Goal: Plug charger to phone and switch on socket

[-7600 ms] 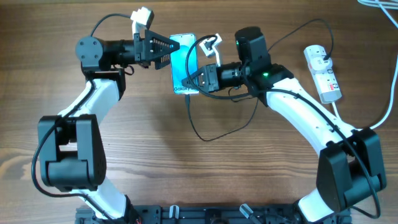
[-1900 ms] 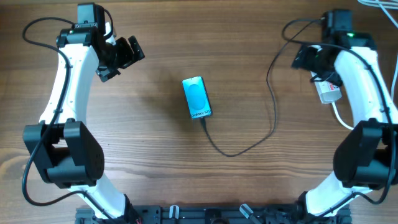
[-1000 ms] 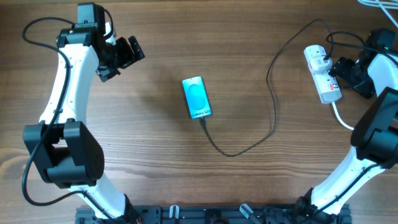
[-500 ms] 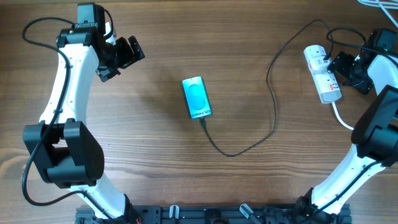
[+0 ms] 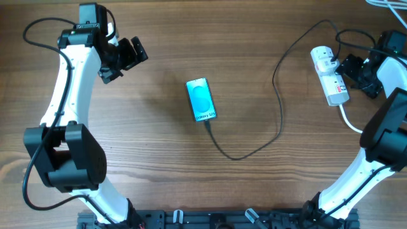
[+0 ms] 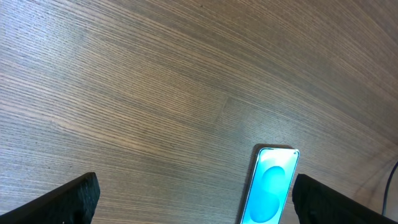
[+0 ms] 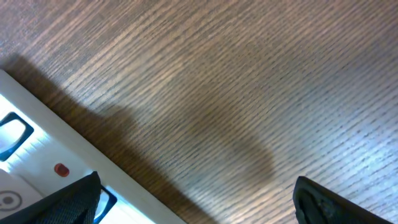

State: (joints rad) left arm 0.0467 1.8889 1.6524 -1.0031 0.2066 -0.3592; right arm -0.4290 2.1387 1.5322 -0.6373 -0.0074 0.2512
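The phone (image 5: 201, 100) lies face up mid-table, its teal screen lit; in the left wrist view the phone (image 6: 271, 186) shows at the lower right. The charger's thin black cable (image 5: 280, 121) runs from the phone's near end in a loop up to a white adapter (image 5: 327, 60) in the socket (image 5: 331, 77). My left gripper (image 5: 130, 58) hangs open and empty far left of the phone, and the left gripper (image 6: 196, 205) shows both fingers wide apart. Just right of the socket, my right gripper (image 5: 347, 69) is open and empty. The right gripper (image 7: 202, 208) frames bare wood beside the socket (image 7: 31, 158).
A thick white cord (image 5: 348, 117) leaves the socket's near end under my right arm. More white cables (image 5: 383, 6) cross the far right corner. A small red mark (image 7: 60, 168) sits on the socket's face.
My right arm has swung from above the socket to its right side and has barely moved in the last half second. The left arm, phone and cable have stayed still for almost two seconds.
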